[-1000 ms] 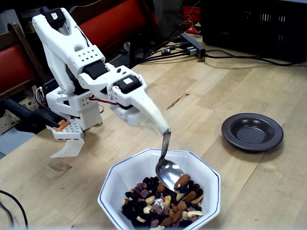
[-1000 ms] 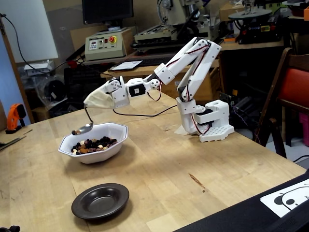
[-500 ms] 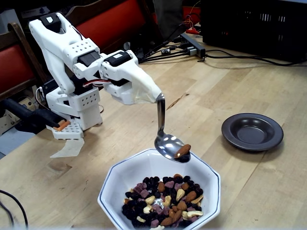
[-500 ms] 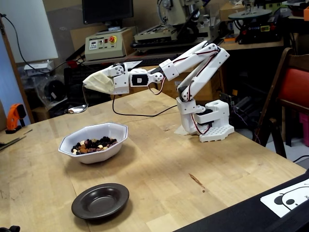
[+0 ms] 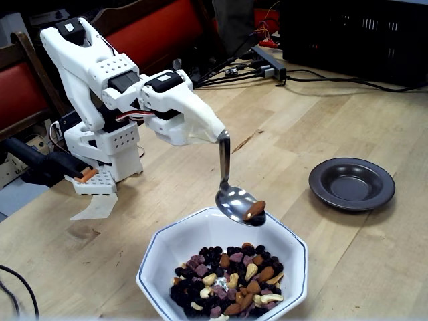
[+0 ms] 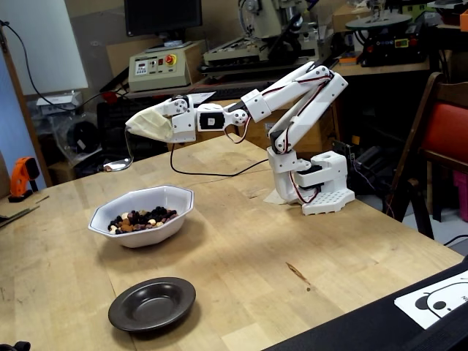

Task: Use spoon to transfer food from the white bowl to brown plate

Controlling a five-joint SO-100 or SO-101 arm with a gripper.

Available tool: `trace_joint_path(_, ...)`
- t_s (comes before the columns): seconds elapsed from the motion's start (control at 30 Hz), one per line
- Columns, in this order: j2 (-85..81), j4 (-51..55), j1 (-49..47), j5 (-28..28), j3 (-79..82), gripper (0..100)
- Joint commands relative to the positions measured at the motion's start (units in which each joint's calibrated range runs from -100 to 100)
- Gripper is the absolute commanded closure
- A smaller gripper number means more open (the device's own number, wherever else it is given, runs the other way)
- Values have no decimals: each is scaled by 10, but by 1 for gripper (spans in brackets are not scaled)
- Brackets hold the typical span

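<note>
My white gripper (image 5: 217,134) is shut on the thin handle of the silver spoon (image 5: 235,200). The spoon hangs bowl-down above the far rim of the white bowl (image 5: 160,251). An almond and a dark piece (image 5: 255,211) lie in the spoon. The rest of the food (image 5: 227,281) is heaped in the bowl. The brown plate (image 5: 351,184) sits empty to the right, apart from the bowl. In the other fixed view the gripper (image 6: 135,126) holds the spoon (image 6: 117,165) up and left of the white bowl (image 6: 175,205); the brown plate (image 6: 152,303) lies nearer the camera.
The arm's base (image 6: 322,190) stands on the wooden table. A black crate (image 5: 354,33) and cables (image 5: 267,67) lie at the table's far edge. Red chairs (image 5: 154,27) stand behind. A printed sheet (image 6: 439,300) lies at one table corner, and an orange tool (image 6: 25,175) at another.
</note>
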Motion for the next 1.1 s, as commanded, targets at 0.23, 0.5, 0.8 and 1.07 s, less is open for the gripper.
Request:
trace_joint_path(0.23, -18, -9, -67, 0, -8, 98)
trace_joint_path(0.5, -18, -16, -134, 0, -8, 98)
trace_joint_path(0.8, -18, -16, -226, 4, -8, 98)
trace_joint_path(1.07, -18, -16, -294, 4, -13, 98)
